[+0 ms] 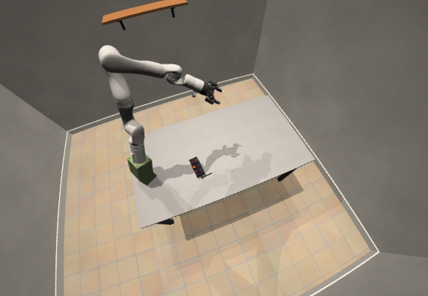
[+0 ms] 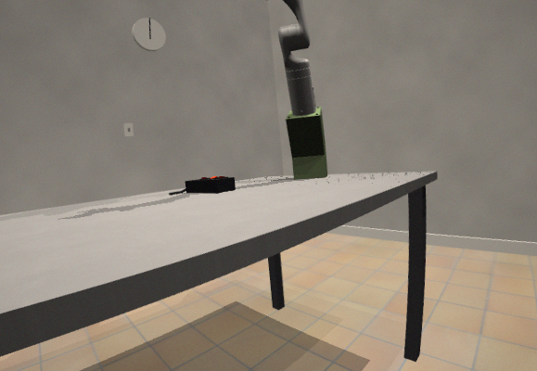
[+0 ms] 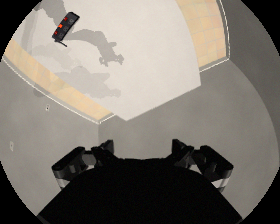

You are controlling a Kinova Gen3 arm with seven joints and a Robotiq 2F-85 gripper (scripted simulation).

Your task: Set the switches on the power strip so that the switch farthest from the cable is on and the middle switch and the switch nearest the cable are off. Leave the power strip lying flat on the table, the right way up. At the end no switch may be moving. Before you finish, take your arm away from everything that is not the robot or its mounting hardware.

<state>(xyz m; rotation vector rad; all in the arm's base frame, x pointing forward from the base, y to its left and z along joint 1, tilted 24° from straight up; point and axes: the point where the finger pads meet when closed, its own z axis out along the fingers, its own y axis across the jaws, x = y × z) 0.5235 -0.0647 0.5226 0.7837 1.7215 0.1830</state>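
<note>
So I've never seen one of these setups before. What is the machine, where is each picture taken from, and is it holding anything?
The machine is a single jointed robot arm bolted to a green base at the table's edge. Its end effector, a two-fingered clamp, is raised high over the far side of the table, open and holding nothing. One picture looks down from near the ceiling, one looks across from table height, and the round one comes from a camera on the arm's wrist, with the dark fingers at the bottom. On the table lies a black power strip with red switches and a short cable, flat and untouched.
</note>
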